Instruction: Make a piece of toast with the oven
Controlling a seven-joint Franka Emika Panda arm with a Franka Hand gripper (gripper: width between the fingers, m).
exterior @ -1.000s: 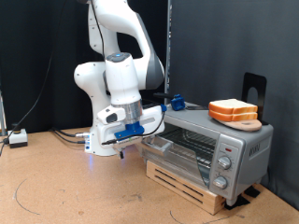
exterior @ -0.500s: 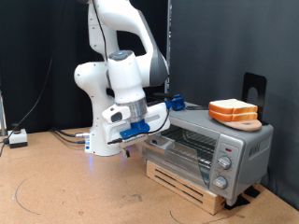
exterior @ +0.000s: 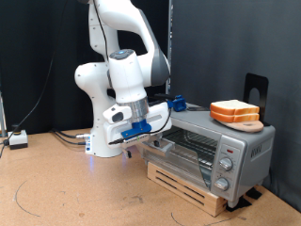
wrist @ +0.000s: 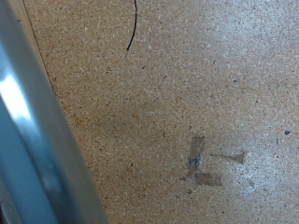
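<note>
The gripper is beside the oven door, near the worktop's back edge. I cannot tell if its claw is open. The two slices of bread lie on top of the oven.

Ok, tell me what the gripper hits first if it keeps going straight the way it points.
Probably the bare wooden tabletop: the wrist view looks straight onto it, with the oven door only along one edge. Depth is unclear.
</note>
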